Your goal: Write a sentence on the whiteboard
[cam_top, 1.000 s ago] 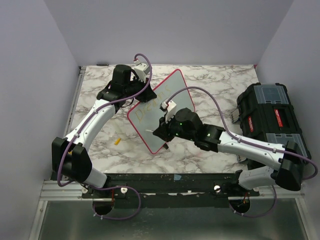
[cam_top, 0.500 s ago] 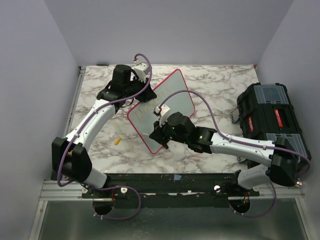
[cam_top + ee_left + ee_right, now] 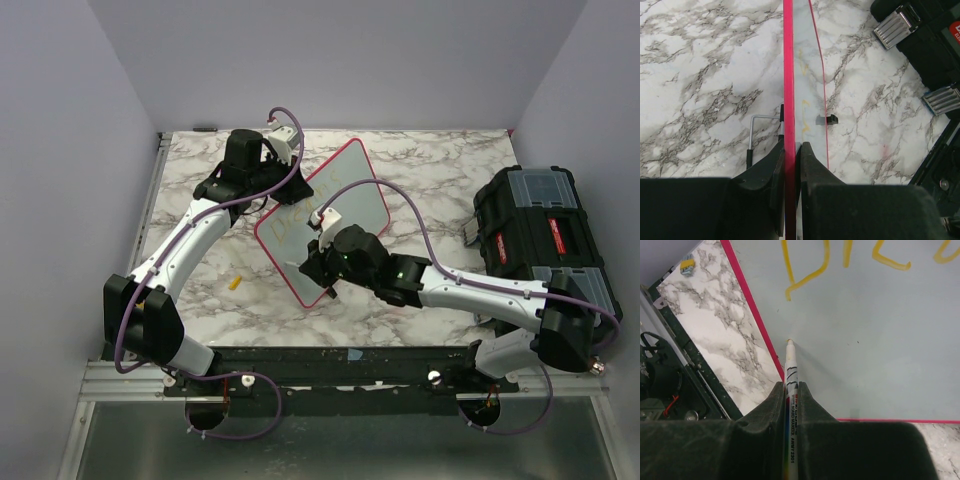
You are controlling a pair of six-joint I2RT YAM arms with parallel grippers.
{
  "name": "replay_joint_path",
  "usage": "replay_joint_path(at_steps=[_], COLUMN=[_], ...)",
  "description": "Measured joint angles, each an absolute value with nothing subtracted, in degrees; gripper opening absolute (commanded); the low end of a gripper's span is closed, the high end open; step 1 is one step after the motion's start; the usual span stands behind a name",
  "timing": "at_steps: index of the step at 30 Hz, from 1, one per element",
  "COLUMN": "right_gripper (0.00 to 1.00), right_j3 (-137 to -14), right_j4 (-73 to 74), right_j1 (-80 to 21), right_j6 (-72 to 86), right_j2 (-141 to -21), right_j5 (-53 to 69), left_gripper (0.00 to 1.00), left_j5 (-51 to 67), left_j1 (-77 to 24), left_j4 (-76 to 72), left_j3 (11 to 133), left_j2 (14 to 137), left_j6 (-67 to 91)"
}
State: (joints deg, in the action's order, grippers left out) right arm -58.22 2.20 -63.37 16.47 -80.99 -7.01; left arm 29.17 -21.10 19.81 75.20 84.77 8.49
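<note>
The whiteboard (image 3: 345, 185) stands tilted on the marble table, white with a red-pink rim (image 3: 788, 75). My left gripper (image 3: 283, 188) is shut on its upper-left edge, with the rim pinched between the jaws (image 3: 791, 150). The sentence (image 3: 290, 222) is faint yellow lettering; its first letters (image 3: 807, 270) show large in the right wrist view. My right gripper (image 3: 318, 268) is shut on a white marker (image 3: 790, 370). The marker's tip rests at the board face (image 3: 880, 340), just below the first letter and close to the rim. In that view the right gripper (image 3: 791, 387) sits low over the board.
A black toolbox (image 3: 540, 235) lies at the table's right side, its latches near the board's far edge (image 3: 897, 25). A small yellow cap (image 3: 236, 283) lies on the marble left of the board. A thin metal rod (image 3: 752, 135) and a black clip (image 3: 827, 119) sit by the board.
My right gripper has shifted left and slightly toward the near corner of the board with the marker. The left arm and the board have stayed still.
</note>
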Motion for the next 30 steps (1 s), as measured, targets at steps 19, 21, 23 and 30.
replay_joint_path(at_steps=[19, 21, 23, 30], right_gripper=[0.01, 0.01, 0.01, 0.01], right_j3=[-58.6, -58.7, -58.7, -59.1], right_j4=[3.0, 3.2, 3.2, 3.2], right_j1=[-63.8, -63.8, -63.8, -63.7], right_j6=[17.0, 17.0, 17.0, 16.9], right_j2=[-80.9, -80.7, -80.3, -78.7], right_j5=[-14.3, -14.5, -14.8, -14.2], left_gripper=[0.00, 0.00, 0.00, 0.00], left_j5=[29.1, 29.2, 29.2, 29.2], left_j1=[-21.1, -21.1, -21.1, -21.1], left_j4=[19.7, 19.7, 19.7, 19.7], left_j3=[75.1, 75.1, 75.1, 75.1], left_j2=[84.8, 84.8, 84.7, 84.6], left_j6=[8.4, 8.4, 8.4, 8.4])
